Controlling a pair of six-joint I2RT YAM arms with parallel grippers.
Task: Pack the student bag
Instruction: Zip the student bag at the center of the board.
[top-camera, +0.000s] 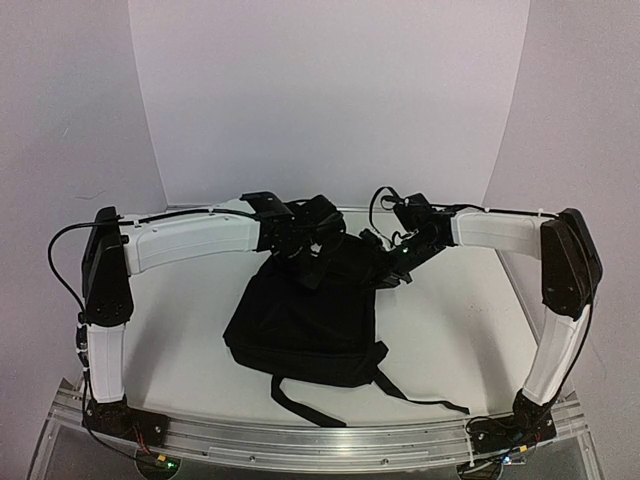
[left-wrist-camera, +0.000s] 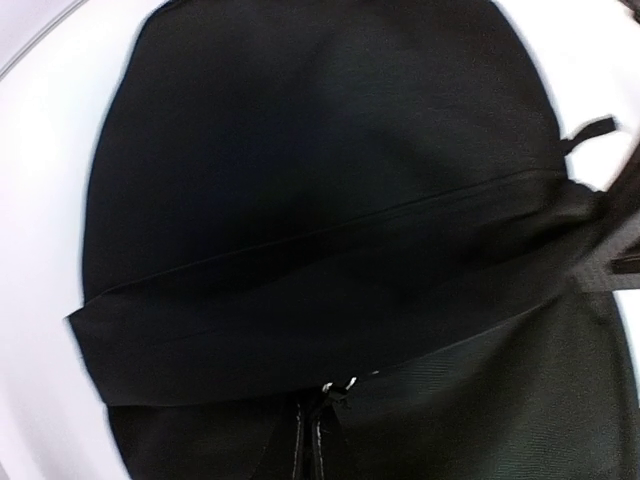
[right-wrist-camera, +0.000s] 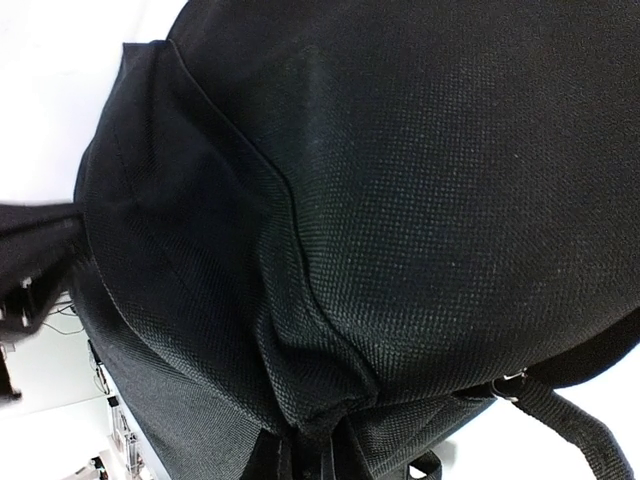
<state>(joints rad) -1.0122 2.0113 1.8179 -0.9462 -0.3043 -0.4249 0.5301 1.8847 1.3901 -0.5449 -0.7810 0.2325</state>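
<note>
The student bag, a large soft black backpack, lies in the middle of the white table with its top end toward the back. My left gripper is at that top end on the left and my right gripper at its top right corner. In the left wrist view the bag fills the frame, and the left gripper is shut on the zip's pull at a small metal zip piece. The right wrist view shows the right gripper shut on a bunched pinch of the bag.
Two black straps trail from the bag's near end toward the front right. An aluminium rail runs along the near table edge between the arm bases. White walls close in the back and sides.
</note>
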